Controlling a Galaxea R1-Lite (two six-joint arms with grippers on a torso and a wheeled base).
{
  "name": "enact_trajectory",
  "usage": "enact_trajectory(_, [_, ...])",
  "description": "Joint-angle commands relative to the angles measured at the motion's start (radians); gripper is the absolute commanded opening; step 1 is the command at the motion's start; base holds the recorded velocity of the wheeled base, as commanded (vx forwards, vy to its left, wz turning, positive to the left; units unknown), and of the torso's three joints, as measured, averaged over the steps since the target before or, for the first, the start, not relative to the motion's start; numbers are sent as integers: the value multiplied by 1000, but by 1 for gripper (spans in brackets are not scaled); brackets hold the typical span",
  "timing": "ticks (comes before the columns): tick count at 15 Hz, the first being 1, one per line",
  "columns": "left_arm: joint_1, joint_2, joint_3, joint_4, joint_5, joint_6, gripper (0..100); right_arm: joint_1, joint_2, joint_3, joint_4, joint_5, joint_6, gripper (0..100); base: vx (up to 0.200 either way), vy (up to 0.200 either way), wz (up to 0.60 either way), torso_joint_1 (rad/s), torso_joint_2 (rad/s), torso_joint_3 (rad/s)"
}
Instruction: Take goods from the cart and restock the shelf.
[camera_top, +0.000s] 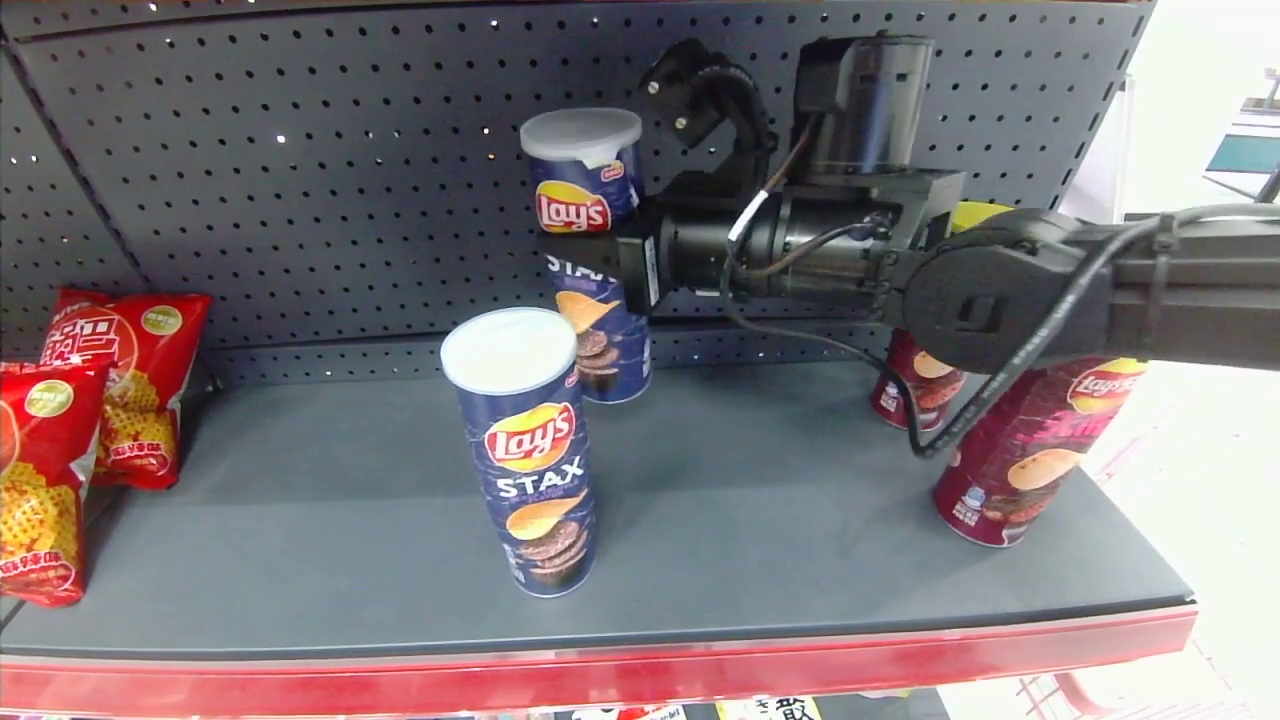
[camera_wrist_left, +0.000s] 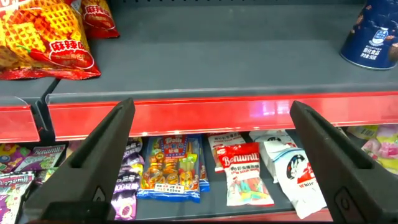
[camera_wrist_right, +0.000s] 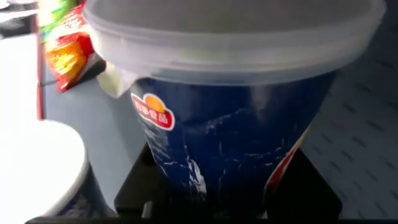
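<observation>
Head view: a blue chip can (camera_top: 583, 180) is gripped upright about its middle by the right gripper (camera_top: 622, 262), at the back of the shelf (camera_top: 800, 520) near the pegboard (camera_top: 300, 180). A second blue can (camera_top: 530, 450) stands in front of it. Red cans (camera_top: 1010, 460) are seen to the right and red snack bags (camera_top: 60, 430) to the left. The left gripper (camera_wrist_left: 212, 109) is spread wide and empty before the shelf's red edge (camera_wrist_left: 205, 115).

Open shelf (camera_top: 770, 510) (blue can (camera_top: 530, 450), red can (camera_top: 1010, 470))
</observation>
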Motion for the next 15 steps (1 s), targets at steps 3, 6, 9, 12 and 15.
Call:
enact_trajectory(3, [0,1,0,0,0,0,100,-31,135,-98,4,160,-31,0,0,0,0,0,0,0])
enact_trajectory(6, [0,1,0,0,0,0,100,-33,225,-205,7,229,-28,0,0,0,0,0,0,0])
enact_trajectory(9, [0,1,0,0,0,0,100,-31,268,-239,44,305,-24,0,0,0,0,0,0,0])
enact_trajectory(12, [0,1,0,0,0,0,100,-30,291,-244,61,316,-23,0,0,0,0,0,0,0])
enact_trajectory(15, [1,1,0,0,0,0,100,-31,308,-245,62,328,-9,0,0,0,0,0,0,0])
